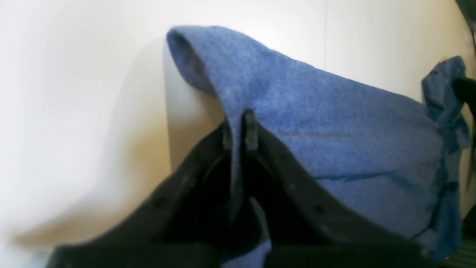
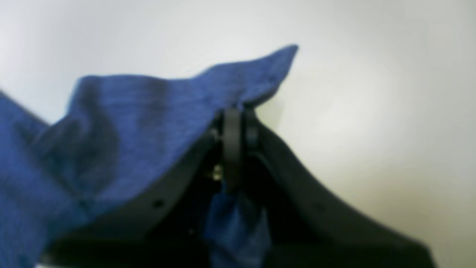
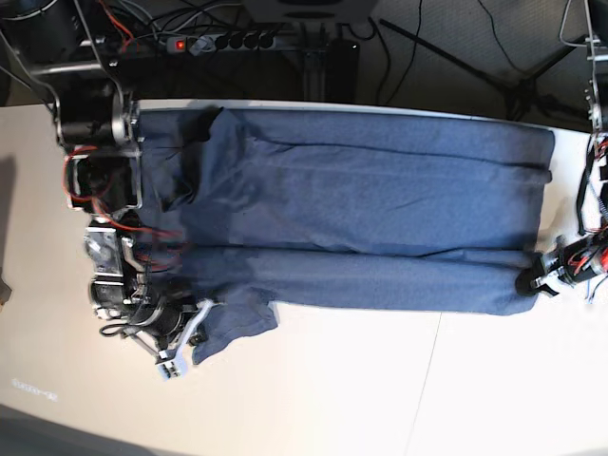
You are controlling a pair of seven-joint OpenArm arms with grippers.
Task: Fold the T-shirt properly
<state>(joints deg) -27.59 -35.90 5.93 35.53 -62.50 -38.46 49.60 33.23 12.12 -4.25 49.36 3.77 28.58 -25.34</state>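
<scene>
The blue-grey T-shirt lies stretched across the table from left to right, its near edge folded over in a long band. My left gripper, at the shirt's right end, is shut on a pinch of fabric; in the left wrist view the black fingers clamp a raised fold of the T-shirt. My right gripper, at the shirt's left near corner, is shut on cloth; in the right wrist view its fingertips hold a lifted edge of the T-shirt. Faint white lettering shows on the table at the front left.
The pale table has bare surface in front of the shirt. A power strip and cables lie behind the far edge. The right arm's base and wiring stand at the table's left. Stand legs are at the back right.
</scene>
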